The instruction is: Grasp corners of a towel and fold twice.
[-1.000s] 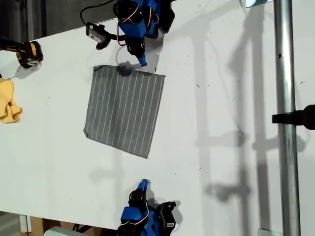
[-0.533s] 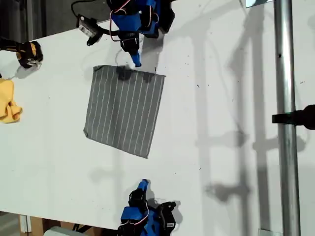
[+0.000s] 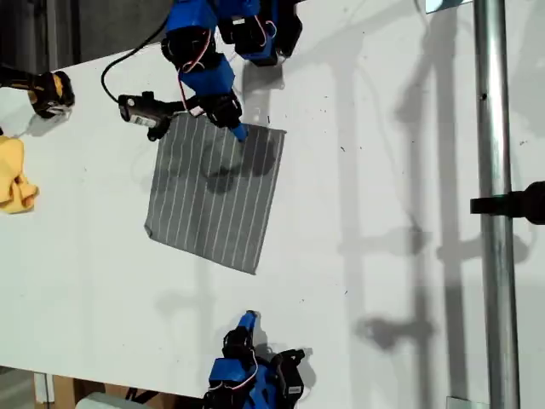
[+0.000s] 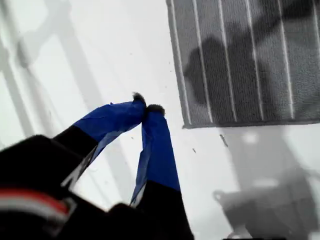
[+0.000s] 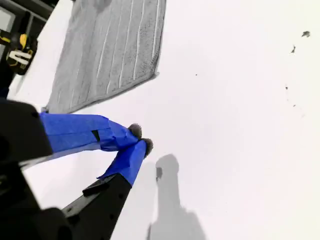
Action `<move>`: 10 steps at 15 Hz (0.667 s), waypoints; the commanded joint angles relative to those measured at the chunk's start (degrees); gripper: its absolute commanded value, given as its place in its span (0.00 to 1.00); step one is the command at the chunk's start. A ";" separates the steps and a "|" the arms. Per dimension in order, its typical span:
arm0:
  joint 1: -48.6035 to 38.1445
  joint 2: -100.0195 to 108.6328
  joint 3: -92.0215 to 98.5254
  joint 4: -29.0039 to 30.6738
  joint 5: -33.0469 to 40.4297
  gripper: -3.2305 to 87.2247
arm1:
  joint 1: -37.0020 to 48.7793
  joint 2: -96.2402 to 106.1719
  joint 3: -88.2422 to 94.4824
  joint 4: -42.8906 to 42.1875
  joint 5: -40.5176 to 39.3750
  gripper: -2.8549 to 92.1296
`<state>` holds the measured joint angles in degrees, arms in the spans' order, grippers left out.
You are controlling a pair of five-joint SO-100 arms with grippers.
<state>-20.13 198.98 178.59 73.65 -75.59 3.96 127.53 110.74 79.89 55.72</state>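
- While both pairs of fingers are sitting pressed together on nothing, the towel (image 3: 213, 192) is lying flat and unfolded on the white table (image 3: 383, 170), between the two arms.
- My second gripper (image 5: 140, 139) is hanging low at the bottom edge of the exterior view, tips touching, empty.
- Nearest corner (image 3: 255, 271) is pointing toward it, straight ahead of the tips with a strip of bare table between. The second wrist view is showing that corner ahead and a little to one side, not under the fingers.
- Towel is sitting slightly rotated, so its stripes are running roughly from one arm toward the other, tilted a bit; that near corner is the lowest one in the exterior view.
- Further on, my first gripper (image 4: 147, 107) is reaching in from the top of the exterior view, tips closed and hovering at the towel's far edge, casting a shadow on the cloth.
- Far corner (image 3: 283, 130) is lying just beside those tips, toward the exterior view's right. In the first wrist view the tips are showing over bare table next to that corner, not on the fabric; I cannot tell whether they are touching the table.
- Judging from this: each arm is nearer to its own corner on the exterior view's right side, and both need to be opening before any pinch.
- Yellow cloth (image 3: 15, 175) is sitting well apart at the exterior view's left edge, out of the way.
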 commanded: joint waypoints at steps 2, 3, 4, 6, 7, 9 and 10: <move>-1.05 0.18 0.09 0.18 -0.53 0.01 | -1.05 -13.89 -17.67 8.00 -4.31 0.03; -0.97 0.18 0.09 0.18 -0.53 0.01 | -0.88 -15.12 -18.72 8.53 -4.92 0.03; -0.97 0.18 0.09 0.18 -0.62 0.01 | -0.62 -15.12 -18.81 8.70 -4.92 0.03; -1.05 0.18 0.09 0.18 -0.53 0.01 | -0.35 -15.38 -19.07 10.20 -4.92 0.03; -1.14 0.18 0.09 0.18 -0.44 0.02 | -0.35 -16.00 -19.86 12.30 -4.75 0.03; -1.32 0.18 0.09 0.18 -0.35 0.02 | -0.44 -16.70 -20.74 15.38 -4.92 0.03; -1.32 0.18 0.09 0.18 -0.35 0.02 | -0.79 -16.52 -20.92 16.26 -4.48 0.03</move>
<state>-20.13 198.98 178.59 73.65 -75.59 3.43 110.48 93.52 95.27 51.50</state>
